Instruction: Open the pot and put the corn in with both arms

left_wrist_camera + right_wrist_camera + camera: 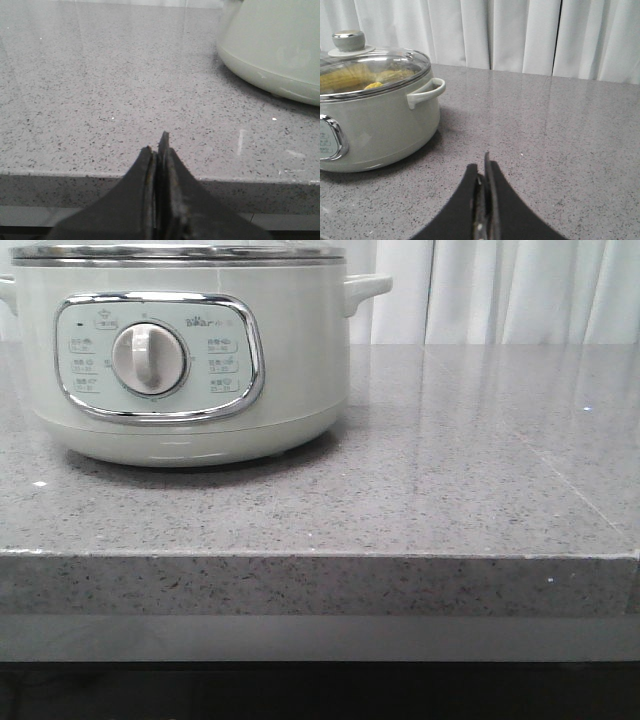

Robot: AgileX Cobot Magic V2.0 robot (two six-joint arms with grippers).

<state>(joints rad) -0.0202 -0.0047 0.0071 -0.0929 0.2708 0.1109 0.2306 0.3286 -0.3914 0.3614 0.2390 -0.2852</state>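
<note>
The pale mint-white pot [180, 350] stands at the left of the grey speckled counter, its dial panel facing me and its glass lid [367, 70] on. Yellow corn [350, 77] shows through the lid, inside the pot. My left gripper [159, 145] is shut and empty, low over the counter's front edge, with the pot's base [280, 50] off to one side. My right gripper [482, 167] is shut and empty above the counter, apart from the pot's side handle [426, 92]. Neither arm shows in the front view.
White curtains [500, 290] hang behind the counter. The counter's front edge [320, 558] runs across the front view, with a lower ledge below it. Bare counter top [480, 450] lies right of the pot.
</note>
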